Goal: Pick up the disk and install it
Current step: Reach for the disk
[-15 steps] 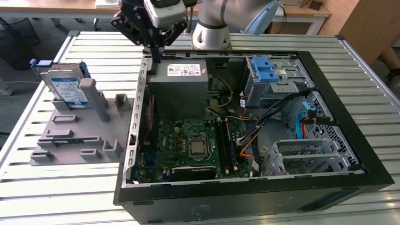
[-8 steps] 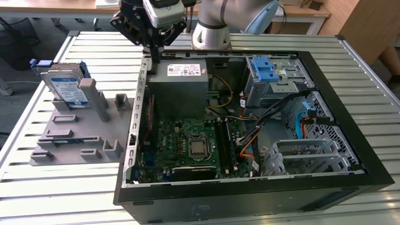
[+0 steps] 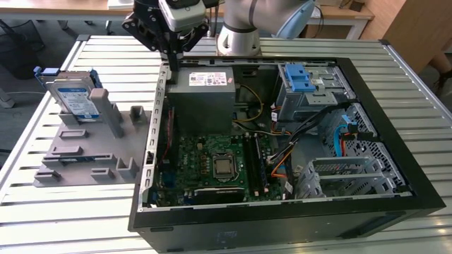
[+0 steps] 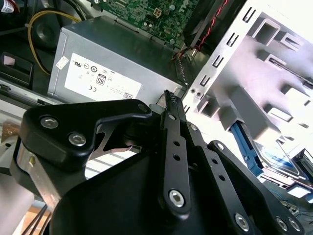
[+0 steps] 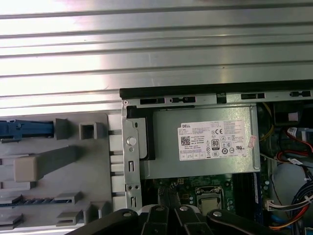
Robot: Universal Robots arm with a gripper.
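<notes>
The disk (image 3: 74, 98), a silver drive with a white-and-blue label in a blue carrier frame, stands on edge at the far end of a grey holder (image 3: 92, 153), on the exterior view's left. Its blue frame also shows in the first wrist view (image 5: 24, 128) and the second wrist view (image 4: 274, 156). My gripper (image 3: 171, 61) hangs over the far left corner of the open computer case (image 3: 282, 211), to the right of the disk and apart from it. Its black fingers (image 4: 168, 98) are shut together with nothing between them.
Inside the case, a grey power-supply box (image 3: 205, 100) lies just below the gripper. A metal drive cage with blue latches (image 3: 310, 84) sits at the far right, and another metal cage (image 3: 346, 174) nearer. The motherboard (image 3: 211, 164) and loose cables fill the middle. All rests on a slatted metal table (image 3: 71, 222).
</notes>
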